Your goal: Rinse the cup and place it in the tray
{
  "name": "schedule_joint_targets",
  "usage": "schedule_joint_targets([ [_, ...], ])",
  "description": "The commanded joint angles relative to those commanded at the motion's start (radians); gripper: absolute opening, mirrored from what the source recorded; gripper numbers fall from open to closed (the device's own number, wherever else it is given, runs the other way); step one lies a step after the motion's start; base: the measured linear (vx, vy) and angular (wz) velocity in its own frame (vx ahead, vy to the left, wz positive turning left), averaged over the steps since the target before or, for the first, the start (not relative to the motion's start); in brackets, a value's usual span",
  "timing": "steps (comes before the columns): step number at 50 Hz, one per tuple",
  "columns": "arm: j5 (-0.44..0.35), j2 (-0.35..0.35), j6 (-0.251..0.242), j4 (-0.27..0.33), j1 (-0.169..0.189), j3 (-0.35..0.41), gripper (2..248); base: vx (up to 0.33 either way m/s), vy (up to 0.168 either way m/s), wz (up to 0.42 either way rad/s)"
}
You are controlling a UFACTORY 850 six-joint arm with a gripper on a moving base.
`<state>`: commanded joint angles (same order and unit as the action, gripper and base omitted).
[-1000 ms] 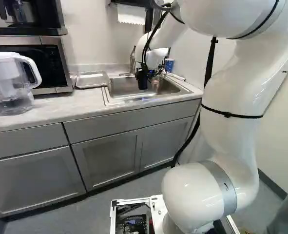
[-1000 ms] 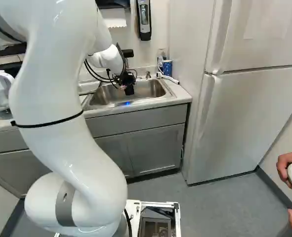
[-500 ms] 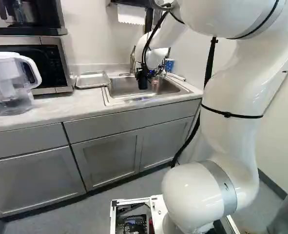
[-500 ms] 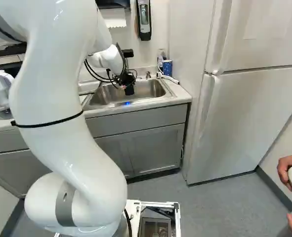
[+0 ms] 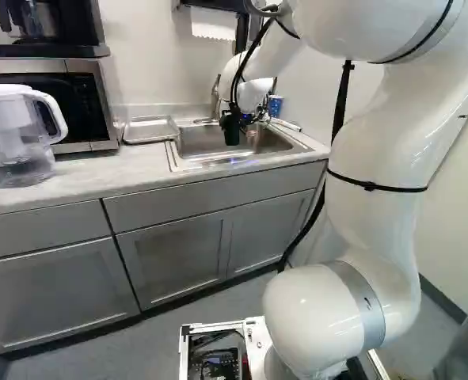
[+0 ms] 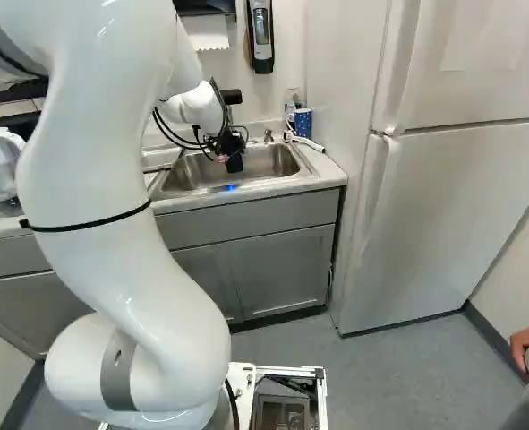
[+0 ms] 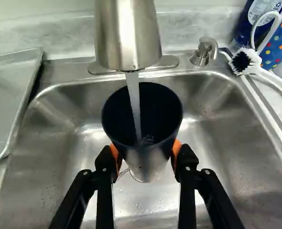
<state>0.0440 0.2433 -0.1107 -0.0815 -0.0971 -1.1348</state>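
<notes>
Above the sink basin, my gripper hangs at the end of the arm. In the wrist view my gripper is shut on the dark cup, one orange pad on each side. The cup's mouth faces the camera, beneath the faucet head. A stream of water runs from the faucet into the cup, with some splashing inside. The metal tray lies on the counter beside the sink, next to the microwave; its near part shows in the wrist view.
Beside the basin stand a soap dispenser, a white brush and a blue dotted cup. A water pitcher stands before the microwave. The fridge is to the right, where a person's hand holds a controller.
The arm has barely moved, with only a slight shift at the gripper over the sink. In the right base view, the person's hand with the controller has moved lower and farther right.
</notes>
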Motion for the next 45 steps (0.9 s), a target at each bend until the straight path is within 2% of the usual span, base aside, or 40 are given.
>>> schedule_joint_targets([
  [45,0.000,0.000,0.000,0.000,0.000,0.000,121,0.000,0.000,0.000],
])
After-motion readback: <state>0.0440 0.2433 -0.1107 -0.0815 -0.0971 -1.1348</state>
